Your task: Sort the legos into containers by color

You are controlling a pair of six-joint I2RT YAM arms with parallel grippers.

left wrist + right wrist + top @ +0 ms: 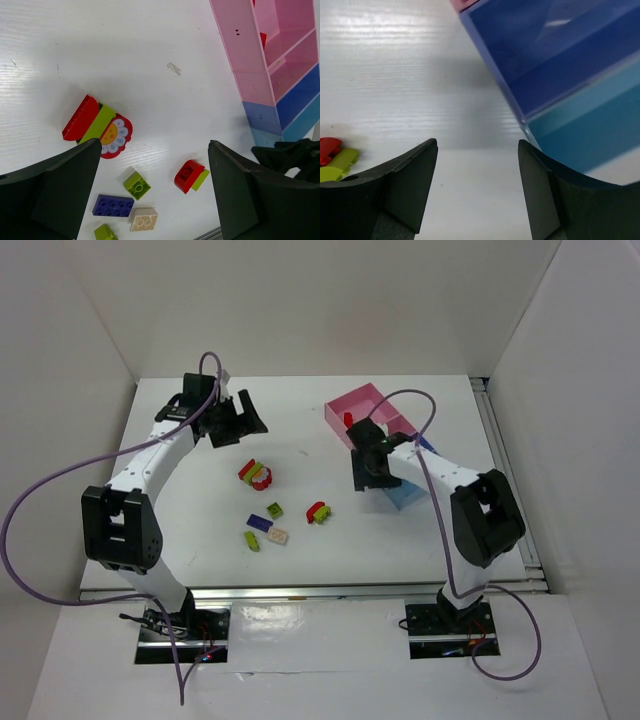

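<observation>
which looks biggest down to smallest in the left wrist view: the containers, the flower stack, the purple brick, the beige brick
1. containers, largest even though cropped by the frame
2. flower stack
3. purple brick
4. beige brick
The last two lie side by side, so nearness hardly skews them.

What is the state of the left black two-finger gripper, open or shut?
Open: the left gripper shows both fingers wide apart, gripping nothing.

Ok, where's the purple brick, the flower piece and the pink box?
purple brick (113, 205), left wrist view, on its studded top.
flower piece (111, 134), left wrist view, on its yellow middle.
pink box (240, 45), left wrist view, on its outer wall.
</observation>
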